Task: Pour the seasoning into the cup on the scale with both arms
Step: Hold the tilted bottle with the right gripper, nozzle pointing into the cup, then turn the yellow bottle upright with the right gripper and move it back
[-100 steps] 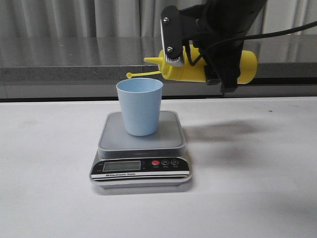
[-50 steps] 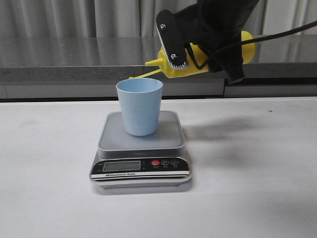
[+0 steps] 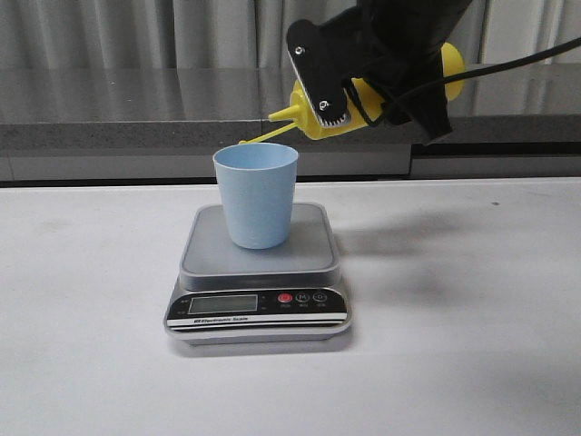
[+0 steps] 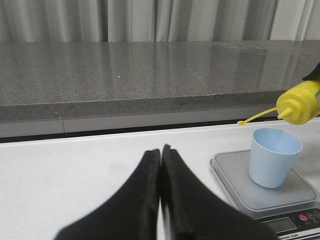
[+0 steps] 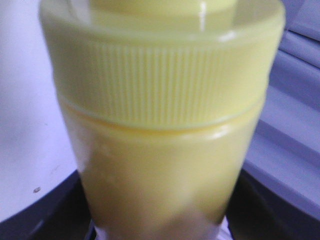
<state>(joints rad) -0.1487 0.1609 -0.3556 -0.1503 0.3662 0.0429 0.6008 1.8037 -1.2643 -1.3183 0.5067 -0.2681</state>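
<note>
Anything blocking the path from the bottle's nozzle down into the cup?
Nothing visible does. The yellow bottle, held in the right tool, tilts with its nozzle above the blue cup. Only its tethered cap hangs near the open rim.

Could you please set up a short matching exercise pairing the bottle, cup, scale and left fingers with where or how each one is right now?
Things:
1. bottle
2. cup
3. scale
4. left fingers

States:
A. pressed shut, holding nothing
B. standing upright on the grey platform
C. resting on the white table
D. held tilted in the air, nozzle above the cup's rim

Pairs: 1-D, 2-B, 3-C, 4-A
</note>
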